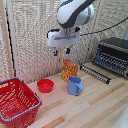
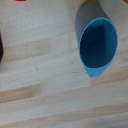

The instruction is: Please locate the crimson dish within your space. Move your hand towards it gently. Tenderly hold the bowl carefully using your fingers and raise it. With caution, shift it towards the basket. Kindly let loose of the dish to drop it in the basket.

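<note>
Two hazards from here. Exterior view: hand (image 1: pixel 61 51) high above table (image 1: pixel 100 107), fingers (image 1: pixel 67 50) spread, holding nothing. Crimson dish (image 1: pixel 45 85) at 7 o'clock from hand, near basket (image 1: pixel 17 102) at 8 o'clock. Blue mug (image 1: pixel 75 86) just beside dish; straight descent risks striking it.

Wrist view: mug (image 2: pixel 98 42) at upper right, red sliver at edge only; risk of gripping wrong object.

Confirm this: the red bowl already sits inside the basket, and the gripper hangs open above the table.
Wrong. The red bowl sits on the table beside the basket, not inside it, as the exterior view shows. The gripper does hang open above the table.
</note>
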Controlling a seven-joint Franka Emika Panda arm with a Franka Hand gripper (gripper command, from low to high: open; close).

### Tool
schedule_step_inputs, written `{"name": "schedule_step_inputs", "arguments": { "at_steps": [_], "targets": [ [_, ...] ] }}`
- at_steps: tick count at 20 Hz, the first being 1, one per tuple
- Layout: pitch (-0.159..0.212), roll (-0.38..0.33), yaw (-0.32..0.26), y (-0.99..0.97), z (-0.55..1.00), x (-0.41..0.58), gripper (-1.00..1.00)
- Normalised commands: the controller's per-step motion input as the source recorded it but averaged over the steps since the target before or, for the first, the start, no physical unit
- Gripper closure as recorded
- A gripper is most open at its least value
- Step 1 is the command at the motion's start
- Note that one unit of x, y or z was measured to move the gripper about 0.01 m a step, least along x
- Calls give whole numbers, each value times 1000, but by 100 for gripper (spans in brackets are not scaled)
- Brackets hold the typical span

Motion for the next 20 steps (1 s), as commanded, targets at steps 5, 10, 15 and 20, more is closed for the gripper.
{"name": "schedule_step_inputs", "arguments": {
  "at_steps": [5, 10, 15, 20],
  "targets": [
    [35, -112, 27, 290, -323, 485, -100],
    [51, -175, 65, 429, -455, 426, -100],
    [108, -169, 143, 369, -485, 279, -100],
    [103, -133, 187, 163, -563, 234, -100]
  ]
}}
